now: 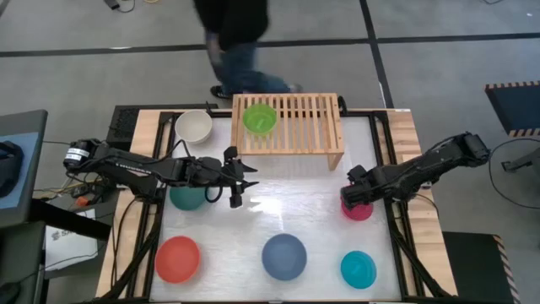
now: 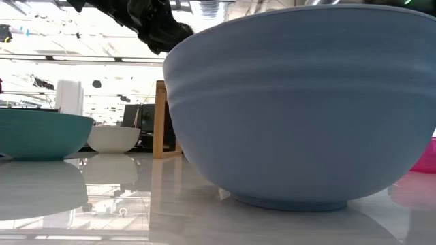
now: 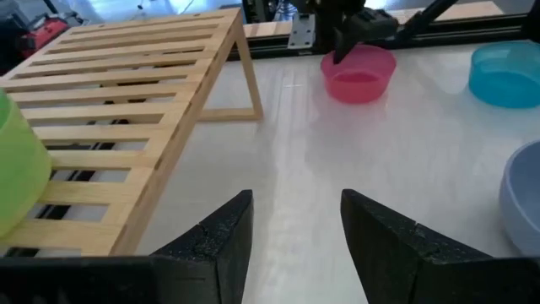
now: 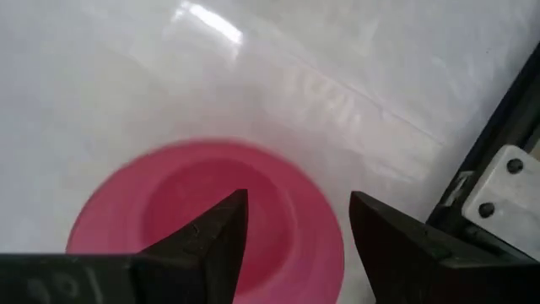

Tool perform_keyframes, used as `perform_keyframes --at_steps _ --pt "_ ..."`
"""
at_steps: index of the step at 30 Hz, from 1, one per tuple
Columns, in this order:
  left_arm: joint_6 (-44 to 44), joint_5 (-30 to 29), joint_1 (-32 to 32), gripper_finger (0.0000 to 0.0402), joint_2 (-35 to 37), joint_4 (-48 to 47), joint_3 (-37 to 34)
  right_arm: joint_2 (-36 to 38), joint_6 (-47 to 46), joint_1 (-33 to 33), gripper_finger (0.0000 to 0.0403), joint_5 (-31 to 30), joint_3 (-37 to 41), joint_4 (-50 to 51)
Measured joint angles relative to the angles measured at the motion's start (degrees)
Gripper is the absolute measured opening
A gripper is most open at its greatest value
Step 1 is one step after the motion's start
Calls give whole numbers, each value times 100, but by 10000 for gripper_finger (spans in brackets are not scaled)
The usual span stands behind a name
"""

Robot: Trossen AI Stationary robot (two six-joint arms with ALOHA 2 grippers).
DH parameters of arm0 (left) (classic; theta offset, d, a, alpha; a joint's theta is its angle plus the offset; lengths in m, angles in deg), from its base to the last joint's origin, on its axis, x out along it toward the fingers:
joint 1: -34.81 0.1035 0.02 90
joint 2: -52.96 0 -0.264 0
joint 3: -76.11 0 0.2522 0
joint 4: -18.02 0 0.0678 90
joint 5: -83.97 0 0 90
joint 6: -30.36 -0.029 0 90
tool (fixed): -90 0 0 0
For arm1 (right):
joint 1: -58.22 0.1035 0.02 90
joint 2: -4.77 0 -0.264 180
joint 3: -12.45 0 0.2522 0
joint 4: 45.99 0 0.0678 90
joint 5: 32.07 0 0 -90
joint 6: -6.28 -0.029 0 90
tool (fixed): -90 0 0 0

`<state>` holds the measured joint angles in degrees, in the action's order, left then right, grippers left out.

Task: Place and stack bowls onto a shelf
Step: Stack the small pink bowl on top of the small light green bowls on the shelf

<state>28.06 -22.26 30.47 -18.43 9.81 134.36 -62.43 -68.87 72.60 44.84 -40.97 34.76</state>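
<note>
The left end effector [image 1: 242, 180], fingers apart and empty, hovers left of centre below the shelf [image 1: 291, 127], where the lime green bowl [image 1: 259, 119] sits. The right end effector [image 1: 355, 196], fingers apart, covers most of the magenta bowl [image 1: 358, 210] at right. The slate blue bowl [image 2: 306, 102] blocks most of the low view.

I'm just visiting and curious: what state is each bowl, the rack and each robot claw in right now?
lime green bowl: upright on the shelf, at its left end.
white bowl: on the table, left of the shelf.
dark teal bowl: on the table, partly under the left arm.
magenta bowl: on the table, right gripper open over it.
red bowl, slate blue bowl, cyan bowl: on the table, untouched.
left gripper: open, empty.
</note>
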Motion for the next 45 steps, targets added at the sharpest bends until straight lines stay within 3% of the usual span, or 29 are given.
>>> perform_keyframes --at_steps 5,13,18,26,31,35,39,45 --pt "3 -80 -2 167 0 -43 0 -337 349 -551 232 -147 2 -1" --pt "-44 -94 -2 167 0 -69 0 -796 1994 -1292 220 243 2 -237" --pt "-3 -94 -2 167 2 -67 0 -1067 2531 -1417 166 477 2 -618" --pt "280 -89 -2 167 2 -68 0 -1063 2396 -1126 40 861 -7 -745" --pt "431 -87 -2 167 2 -69 0 -658 1904 -726 23 818 -50 -880" --pt "904 -47 -21 167 -6 -52 0 -340 1341 -227 39 47 -374 -922" --pt "1058 -48 -96 167 -159 106 2 -197 1103 263 35 -1135 -828 -1089" --pt "900 -54 -167 167 -405 1293 11 -374 1854 554 24 -2727 -1324 -2216"
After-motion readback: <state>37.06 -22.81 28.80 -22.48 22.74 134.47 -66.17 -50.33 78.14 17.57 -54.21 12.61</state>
